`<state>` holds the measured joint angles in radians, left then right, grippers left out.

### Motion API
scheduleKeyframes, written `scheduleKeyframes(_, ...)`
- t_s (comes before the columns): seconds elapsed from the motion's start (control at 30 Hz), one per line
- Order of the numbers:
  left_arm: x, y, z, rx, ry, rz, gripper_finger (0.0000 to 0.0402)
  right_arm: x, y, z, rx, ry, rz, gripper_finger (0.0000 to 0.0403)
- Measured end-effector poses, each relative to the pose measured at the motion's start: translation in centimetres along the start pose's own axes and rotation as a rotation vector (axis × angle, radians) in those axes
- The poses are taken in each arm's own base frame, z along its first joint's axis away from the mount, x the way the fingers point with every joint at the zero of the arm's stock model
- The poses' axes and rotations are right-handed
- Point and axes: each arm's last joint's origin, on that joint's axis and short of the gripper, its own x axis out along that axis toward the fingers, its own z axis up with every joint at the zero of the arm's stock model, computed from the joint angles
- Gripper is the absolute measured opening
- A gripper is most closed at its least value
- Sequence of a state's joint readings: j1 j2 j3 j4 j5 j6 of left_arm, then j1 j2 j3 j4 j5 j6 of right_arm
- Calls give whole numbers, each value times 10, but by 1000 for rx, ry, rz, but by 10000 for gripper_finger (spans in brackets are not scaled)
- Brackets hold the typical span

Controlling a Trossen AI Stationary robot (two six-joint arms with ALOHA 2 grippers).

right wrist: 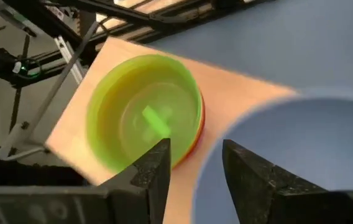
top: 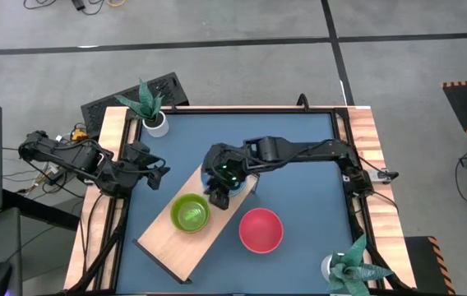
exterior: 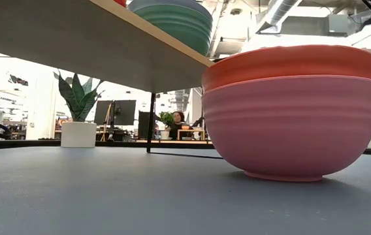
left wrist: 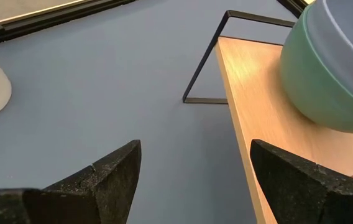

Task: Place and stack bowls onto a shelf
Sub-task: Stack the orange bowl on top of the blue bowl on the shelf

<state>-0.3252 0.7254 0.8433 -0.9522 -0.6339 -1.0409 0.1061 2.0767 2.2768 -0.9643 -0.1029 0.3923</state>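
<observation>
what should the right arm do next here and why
Probably move the right gripper across to the pink bowl. Its fingers are apart over the blue bowl, which already sits nested in the teal bowl on the board, so that stack looks placed. The pink bowl, with a red one nested in it, waits on the table.

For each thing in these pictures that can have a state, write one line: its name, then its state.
Shelf: standing on the table, bearing two bowl stacks.
Lime bowl: upright on the shelf, nested in a red one.
Blue bowl: nested in a teal bowl on the shelf.
Pink bowl: on the table, off the shelf, an orange-red bowl nested inside.
Right gripper: open, above the shelf.
Left gripper: open, empty, beside the shelf.
</observation>
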Motion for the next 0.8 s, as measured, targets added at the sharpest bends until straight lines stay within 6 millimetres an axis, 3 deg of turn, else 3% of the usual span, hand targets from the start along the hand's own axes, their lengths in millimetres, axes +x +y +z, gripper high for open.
scheduleKeyframes(0.13, -1, 1, 1, 2, -3, -6, 286, -24, 5, -19, 90, 178, -151, 166)
scheduleKeyframes(0.33, -3, 2, 1, -2, 12, -24, 286, -27, 13, -59, 254, 322, -518, 163)
scheduleKeyframes(0.47, -4, 3, 0, -2, 44, -50, 286, -21, 24, -80, 297, 366, -518, 168)
scheduleKeyframes(0.67, -7, 4, 1, 27, 48, -70, 286, -6, 11, -119, 393, 459, -611, 179)
scheduleKeyframes(0.8, -9, 6, 2, 30, 30, -71, 286, -9, 5, -123, 416, 413, -567, 184)
